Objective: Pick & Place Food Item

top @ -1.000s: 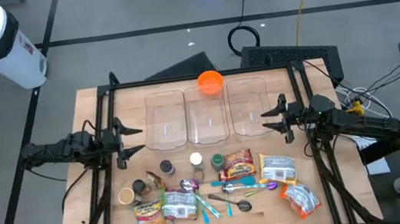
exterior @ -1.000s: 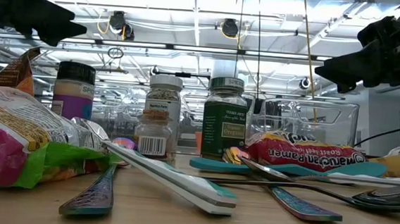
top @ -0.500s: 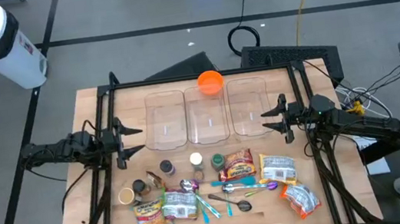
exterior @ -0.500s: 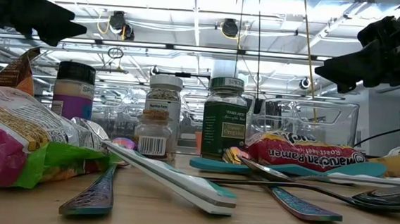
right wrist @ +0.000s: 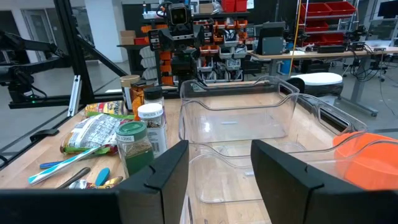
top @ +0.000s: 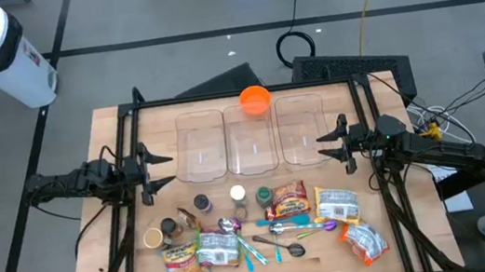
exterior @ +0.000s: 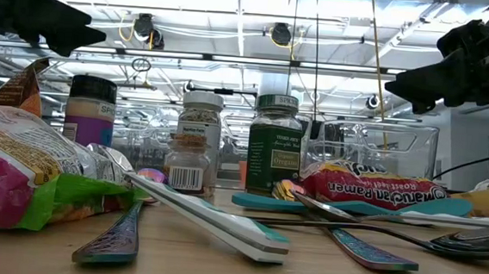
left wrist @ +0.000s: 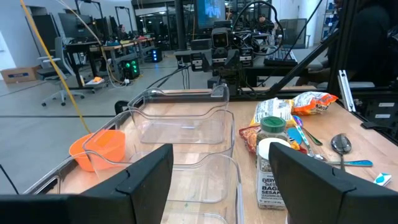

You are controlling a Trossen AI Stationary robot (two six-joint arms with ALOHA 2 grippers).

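I count three clear plastic bins (top: 249,139) in a row, one orange bowl (top: 255,100) behind them, and five crinkly food packets (top: 336,203) lying along the table's near edge. My left gripper (top: 161,170) hovers jaws wide and empty beside the left bin, and my right gripper (top: 328,145) hovers part-open and empty beside the right bin.

Bright ceiling lights (exterior: 253,12) glare above the table (top: 111,134); the nearest packet (exterior: 26,174) is blurred, and shadows beneath the clutter are soft.

Spoon (exterior: 112,236) handle ends in view
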